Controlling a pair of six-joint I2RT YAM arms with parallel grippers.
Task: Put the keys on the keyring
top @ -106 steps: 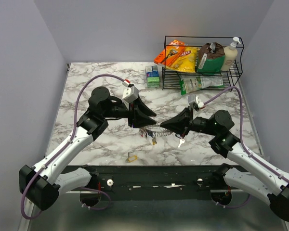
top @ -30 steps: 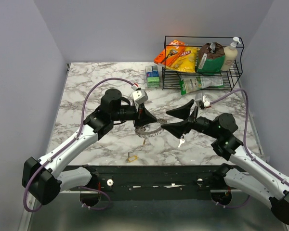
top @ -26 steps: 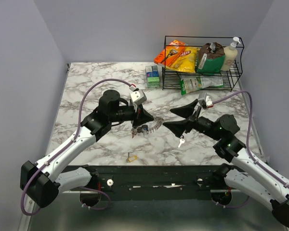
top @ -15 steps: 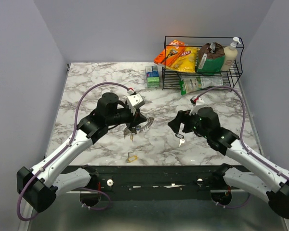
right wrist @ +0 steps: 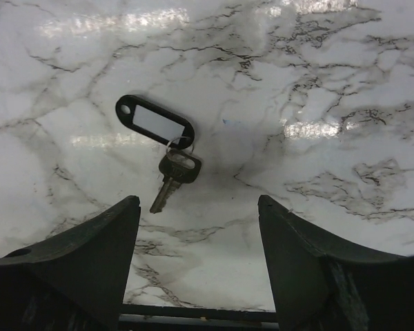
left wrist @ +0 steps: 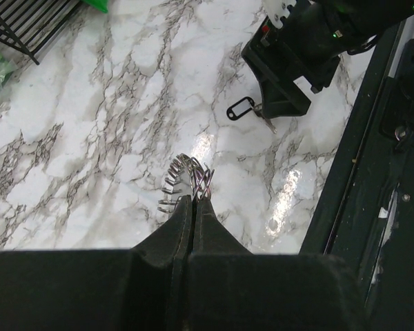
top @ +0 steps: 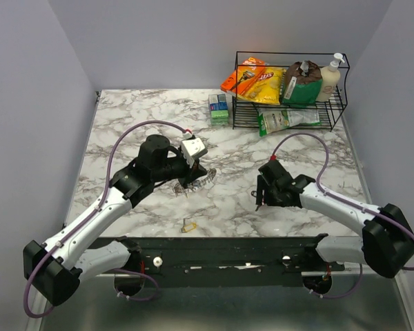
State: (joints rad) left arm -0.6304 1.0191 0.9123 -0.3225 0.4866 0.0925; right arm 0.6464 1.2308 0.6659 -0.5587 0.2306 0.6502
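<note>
The left claw (left wrist: 192, 201) is pinched tight on the keyring (left wrist: 186, 181), with silver wire loops fanned round it, near the middle of the tabletop (top: 124, 117). Toward 3 o'clock from it in the top view, the right claw (right wrist: 196, 201) stands wide and holds nothing, over a loose key (right wrist: 171, 178) with a black tag (right wrist: 155, 123).

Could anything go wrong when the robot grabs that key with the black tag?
Maybe. The tagged key lies flat on the marble table, so the open right gripper might just push it away. The black tag could get pinched instead. The left gripper holds the keyring only at its edge, so it might twist or slip.
</note>
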